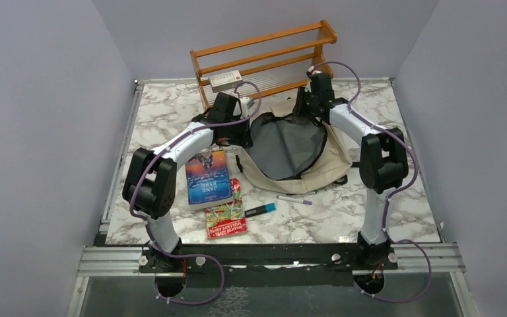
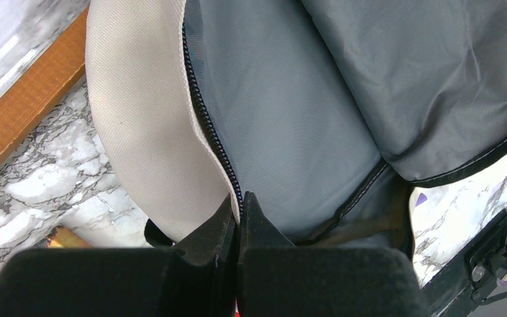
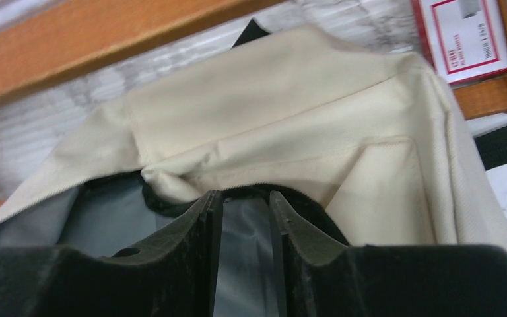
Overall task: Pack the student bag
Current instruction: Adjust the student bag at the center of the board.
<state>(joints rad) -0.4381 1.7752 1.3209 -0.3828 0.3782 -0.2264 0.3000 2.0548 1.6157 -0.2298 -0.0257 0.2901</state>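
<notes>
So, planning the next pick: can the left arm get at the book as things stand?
Probably not yet: the left tool is shut on the student bag at its zipper. The book lies uncovered beside that arm, so after letting go the way looks free.

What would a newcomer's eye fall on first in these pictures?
The student bag lies wide open mid-table, grey lining showing. The left gripper is pinched shut on its zipper edge, the right gripper stands open at the rim. A book and red packet lie by the left arm.

student bag (image 1: pixel 317 165) | beige fabric, blk zip | lying flat, mouth open, grey lining showing | table ctr-rear
</notes>
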